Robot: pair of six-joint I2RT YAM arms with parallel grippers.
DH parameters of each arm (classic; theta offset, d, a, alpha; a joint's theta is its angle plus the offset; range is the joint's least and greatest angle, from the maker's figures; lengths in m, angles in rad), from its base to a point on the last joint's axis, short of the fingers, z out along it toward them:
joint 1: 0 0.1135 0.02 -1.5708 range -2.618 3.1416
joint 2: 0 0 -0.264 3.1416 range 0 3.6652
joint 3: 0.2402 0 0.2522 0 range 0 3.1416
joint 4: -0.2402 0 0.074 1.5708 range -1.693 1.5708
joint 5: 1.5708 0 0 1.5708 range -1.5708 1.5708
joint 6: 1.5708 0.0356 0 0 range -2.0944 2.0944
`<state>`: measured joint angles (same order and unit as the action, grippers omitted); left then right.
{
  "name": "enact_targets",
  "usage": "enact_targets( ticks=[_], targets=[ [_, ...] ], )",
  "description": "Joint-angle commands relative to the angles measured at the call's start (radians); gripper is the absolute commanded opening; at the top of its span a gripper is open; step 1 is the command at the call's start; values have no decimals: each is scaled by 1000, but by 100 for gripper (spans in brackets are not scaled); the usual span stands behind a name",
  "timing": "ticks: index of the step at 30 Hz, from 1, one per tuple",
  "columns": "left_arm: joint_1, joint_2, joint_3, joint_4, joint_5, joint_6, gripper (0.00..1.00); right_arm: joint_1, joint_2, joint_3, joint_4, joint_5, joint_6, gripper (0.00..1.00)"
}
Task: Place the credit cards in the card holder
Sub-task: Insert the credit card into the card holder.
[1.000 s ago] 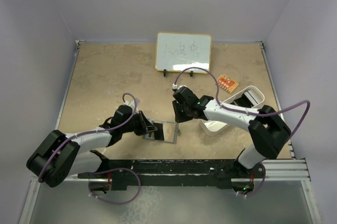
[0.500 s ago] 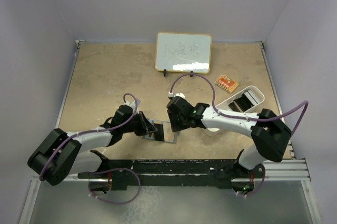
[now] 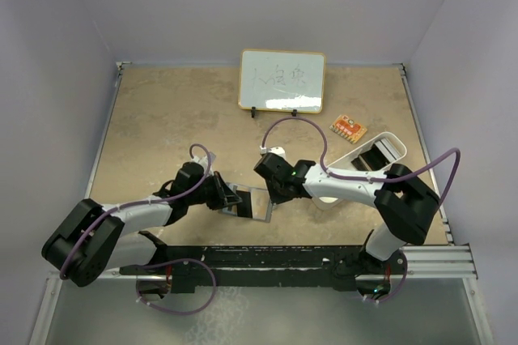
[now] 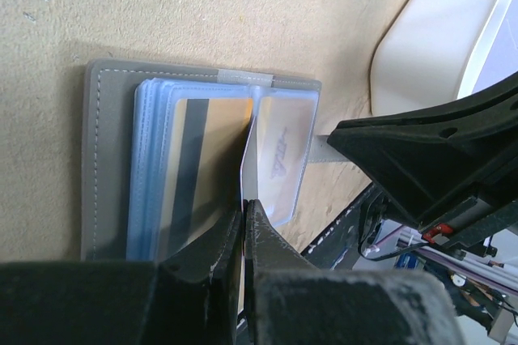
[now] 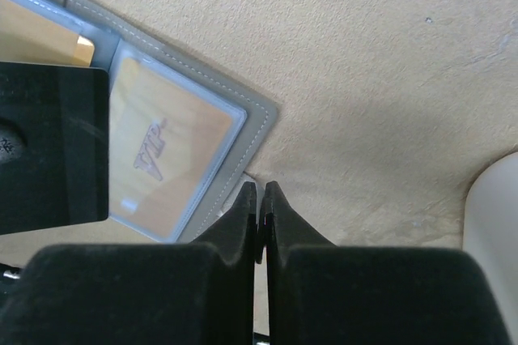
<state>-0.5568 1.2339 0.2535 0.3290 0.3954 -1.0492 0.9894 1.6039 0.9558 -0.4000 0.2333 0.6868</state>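
Observation:
The grey card holder (image 3: 261,196) (image 4: 101,159) (image 5: 252,116) lies open on the table in front of the arms, its clear sleeves fanned out. An orange-gold credit card (image 4: 214,146) with a black stripe sits in one sleeve. Another sleeve (image 5: 166,151) is printed "VIP". My left gripper (image 4: 244,204) (image 3: 233,199) is shut on the edge of one sleeve and holds it upright. At the holder's right edge, my right gripper (image 5: 259,187) (image 3: 273,197) is shut on the thin grey strap (image 4: 322,149) sticking out of it. I see no light blue card clearly.
A white oblong tray (image 3: 380,155) (image 4: 429,45) stands just right of the holder, behind the right arm. A small orange patterned card-like piece (image 3: 349,127) lies beyond it. A whiteboard (image 3: 282,80) stands at the back. The black rail (image 3: 267,260) runs along the near edge.
My right gripper has moved a little toward the near side and down at the holder's right edge and has shut there. The left gripper has kept its hold without moving.

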Motion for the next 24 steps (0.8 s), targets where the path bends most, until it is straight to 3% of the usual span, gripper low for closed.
enact_targets(
  ticks=[1, 6, 24],
  targets=[
    [6, -16, 17, -1, 5, 45, 0, 5, -17, -6, 15, 64, -57, 0],
    [11, 7, 23, 28, 43, 37, 0, -3, 11, 7, 44, 63, -120, 0],
    [15, 76, 130, -133, 25, 116, 0, -72, 16, -38, 154, -21, -250, 0]
  ],
)
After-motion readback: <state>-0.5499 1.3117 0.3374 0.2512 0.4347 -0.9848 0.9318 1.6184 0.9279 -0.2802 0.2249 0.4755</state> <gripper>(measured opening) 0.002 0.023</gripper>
